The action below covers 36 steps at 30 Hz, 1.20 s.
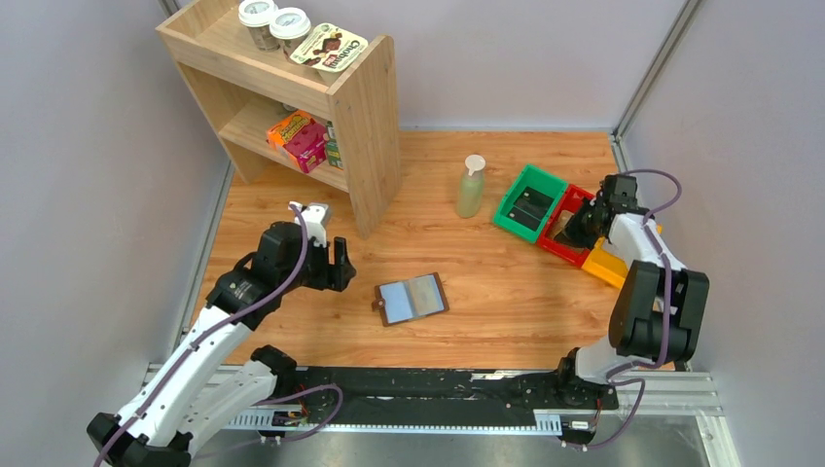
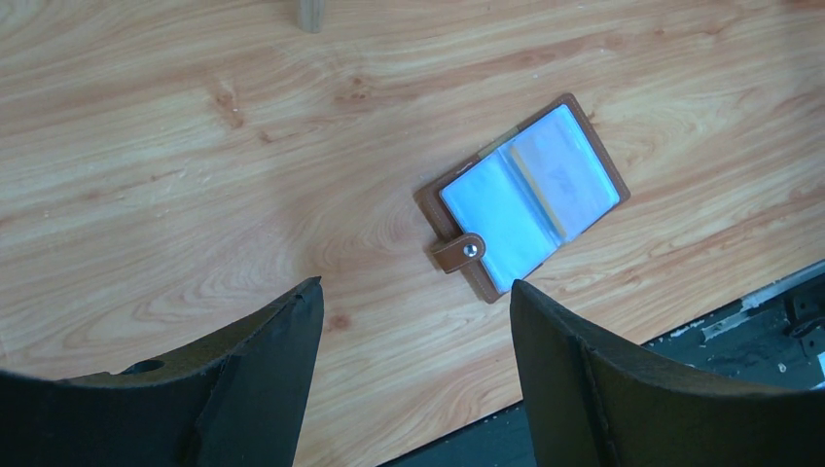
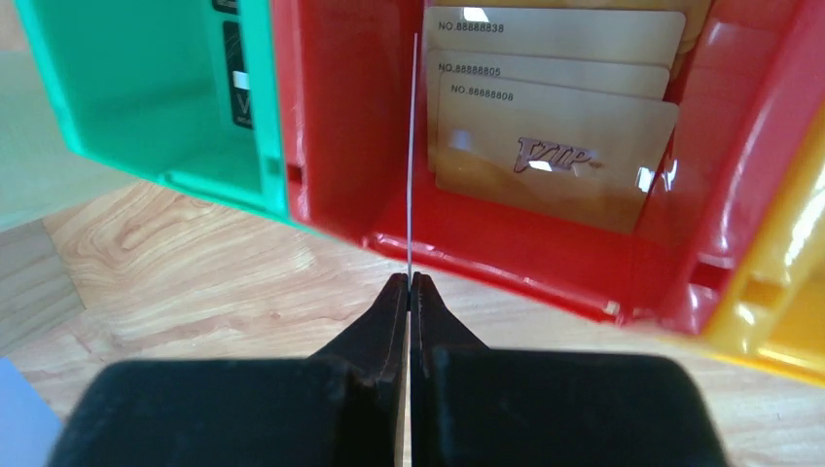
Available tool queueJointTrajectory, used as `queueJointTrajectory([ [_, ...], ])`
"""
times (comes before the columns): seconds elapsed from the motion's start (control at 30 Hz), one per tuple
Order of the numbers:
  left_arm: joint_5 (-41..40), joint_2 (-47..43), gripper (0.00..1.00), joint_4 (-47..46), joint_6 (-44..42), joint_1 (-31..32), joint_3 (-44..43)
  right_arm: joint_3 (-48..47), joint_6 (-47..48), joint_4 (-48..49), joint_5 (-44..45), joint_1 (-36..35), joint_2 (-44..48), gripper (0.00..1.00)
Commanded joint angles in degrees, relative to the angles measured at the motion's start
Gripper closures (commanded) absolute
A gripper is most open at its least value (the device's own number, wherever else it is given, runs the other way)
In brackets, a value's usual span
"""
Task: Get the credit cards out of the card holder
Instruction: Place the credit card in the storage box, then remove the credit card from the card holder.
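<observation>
Our left gripper [image 2: 416, 297] hangs wide open near the brown card holder [image 2: 530, 199], which lies unfolded on the wooden table [image 2: 195, 146]. Our right gripper [image 3: 411, 284] pinches one credit card [image 3: 412, 146] edge-on over the red bin [image 3: 331, 117], where several gold cards [image 3: 555, 156] lie.

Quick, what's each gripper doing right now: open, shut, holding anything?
Left gripper: open, holding nothing.
Right gripper: shut on a credit card, seen edge-on at the red bin.
</observation>
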<state>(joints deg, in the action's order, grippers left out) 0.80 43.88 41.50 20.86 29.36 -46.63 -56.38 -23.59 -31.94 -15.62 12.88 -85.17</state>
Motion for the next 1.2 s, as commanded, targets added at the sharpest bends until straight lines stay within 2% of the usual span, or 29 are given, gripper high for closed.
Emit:
queueJointTrajectory([
  [0.0,4.65,-0.02,0.22,-1.94,-1.44,-1.5,0.75,-3.47,2.15,1.36,-3.19,1.87,-4.56,0.98],
  [0.13,5.88,0.51,0.22,-2.3,-1.61,-2.12,0.75,-4.0,1.71,0.92,-1.18,3.11,-5.36,0.8],
  [0.2,6.14,0.59,0.22,-2.38,-1.61,-2.12,0.75,-4.26,1.54,-0.04,0.67,3.2,-3.7,0.68],
  [0.33,8.08,0.42,0.22,-3.7,-1.62,-2.12,1.28,-4.97,0.83,-3.2,5.67,3.2,1.83,0.54],
  [0.47,10.01,1.21,0.22,-4.67,-0.21,-1.94,1.02,-4.53,0.39,-5.23,9.11,2.67,8.95,0.45],
  [0.6,13.35,3.22,0.22,-6.16,3.48,-1.94,1.02,-2.6,0.22,-5.85,9.9,-0.83,15.28,0.42],
  [0.7,14.58,4.2,0.22,-7.39,6.72,-1.51,1.89,0.64,-0.75,-4.01,9.99,-7.85,20.81,0.41],
  [0.9,12.75,7.01,0.26,-12.75,11.38,1.57,4.7,7.68,-6.98,3.98,9.2,-27.88,26.71,0.43],
  [1.0,10.81,10.34,0.28,-15.38,13.84,3.94,6.2,11.02,-9.53,9.08,9.98,-36.5,26.28,0.43],
  [1.17,5.81,16.93,0.31,-18.9,17.28,9.29,7.08,13.57,-12.08,13.74,15.17,-49.95,19.96,0.45],
])
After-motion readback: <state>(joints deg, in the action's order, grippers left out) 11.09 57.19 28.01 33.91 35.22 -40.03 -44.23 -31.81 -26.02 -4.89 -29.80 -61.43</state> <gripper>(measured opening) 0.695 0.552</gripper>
